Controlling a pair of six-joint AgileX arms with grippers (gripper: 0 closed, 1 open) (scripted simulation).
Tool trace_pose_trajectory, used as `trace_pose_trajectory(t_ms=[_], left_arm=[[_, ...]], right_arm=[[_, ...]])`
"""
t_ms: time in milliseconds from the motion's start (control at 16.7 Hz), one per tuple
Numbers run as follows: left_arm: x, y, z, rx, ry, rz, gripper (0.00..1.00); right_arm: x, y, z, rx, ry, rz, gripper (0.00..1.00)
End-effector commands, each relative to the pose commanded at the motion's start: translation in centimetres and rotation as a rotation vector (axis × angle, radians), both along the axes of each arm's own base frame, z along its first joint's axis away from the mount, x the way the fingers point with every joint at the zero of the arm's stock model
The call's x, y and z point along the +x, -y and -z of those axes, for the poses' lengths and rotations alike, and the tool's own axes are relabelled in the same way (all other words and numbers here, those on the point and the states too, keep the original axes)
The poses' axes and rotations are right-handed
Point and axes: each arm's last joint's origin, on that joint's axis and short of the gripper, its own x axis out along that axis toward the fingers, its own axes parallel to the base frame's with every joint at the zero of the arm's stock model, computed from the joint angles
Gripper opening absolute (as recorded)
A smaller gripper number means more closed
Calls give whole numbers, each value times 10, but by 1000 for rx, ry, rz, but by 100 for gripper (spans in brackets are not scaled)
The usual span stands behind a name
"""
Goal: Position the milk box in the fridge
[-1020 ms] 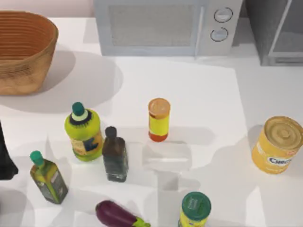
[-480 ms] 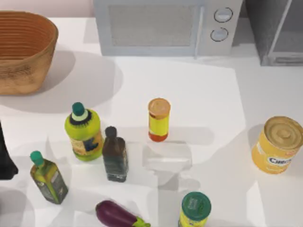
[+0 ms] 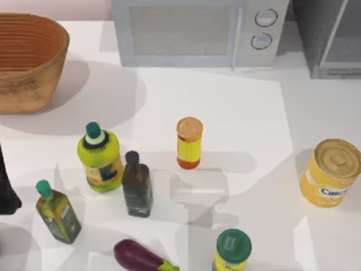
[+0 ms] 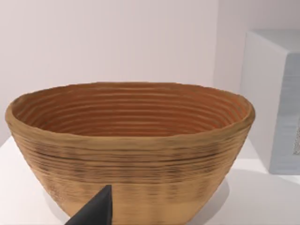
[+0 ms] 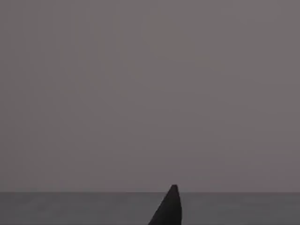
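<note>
No telling where the milk box is, which way it points, or how its long side runs.

At the back right corner of the table [image 3: 242,113]: the fridge [image 3: 330,39], big and dark grey, with a pale frame on its door. Just to its left, at the back: the light grey microwave [image 3: 186,34] with two round knobs. At the back left: a brown basket [image 3: 28,62].

Near the right edge: a yellow tin can [image 3: 330,172], standing up. In the middle: a small yellow jar [image 3: 189,144] with an orange lid, standing alone. To its left: a fat green bottle [image 3: 100,158], and just beside that a dark bottle [image 3: 137,186]. Nearer the front left: a slim oil bottle [image 3: 56,213] with a green cap. At the front edge: a purple eggplant [image 3: 138,257] lying down, and a green-lidded jar [image 3: 232,251].

At the left edge of the top view: a dark piece of the left arm [image 3: 5,189]. In the left wrist view: a dark tip of the left gripper [image 4: 93,213], low down in front of the basket. Open or closed: cannot tell.

In the right wrist view: a dark tip of the right gripper [image 5: 168,208], facing a plain grey surface. Open or closed: cannot tell.

Same as a second ago: every bottle, jar and can in the same spot, and the left arm piece too.
</note>
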Motion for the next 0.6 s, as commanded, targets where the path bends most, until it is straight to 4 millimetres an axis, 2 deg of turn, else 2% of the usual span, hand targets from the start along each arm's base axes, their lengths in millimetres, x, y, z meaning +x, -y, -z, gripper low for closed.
trace_pose_trajectory(t_ms=[240, 600], left_arm=[[0, 0, 0, 0, 0, 0, 100], [0, 0, 0, 0, 0, 0, 100]], right_arm=[[0, 0, 0, 0, 0, 0, 98], [0, 0, 0, 0, 0, 0, 100]])
